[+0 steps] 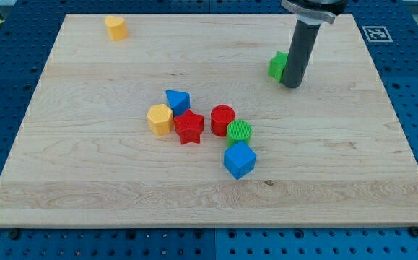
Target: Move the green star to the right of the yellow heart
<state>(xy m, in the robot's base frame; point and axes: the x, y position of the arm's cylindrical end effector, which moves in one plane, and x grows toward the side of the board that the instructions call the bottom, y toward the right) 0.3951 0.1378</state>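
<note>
Currently my tip (292,85) sits touching the right side of the green star (277,66), near the board's top-right corner; bare rod, nothing to open or clamp. Yellow heart (115,27) sits by the top-left corner, well apart. Risks: contact looks off-centre, so the star may spin off the rod. A low line could strike the blue triangle (177,100) cluster.
</note>
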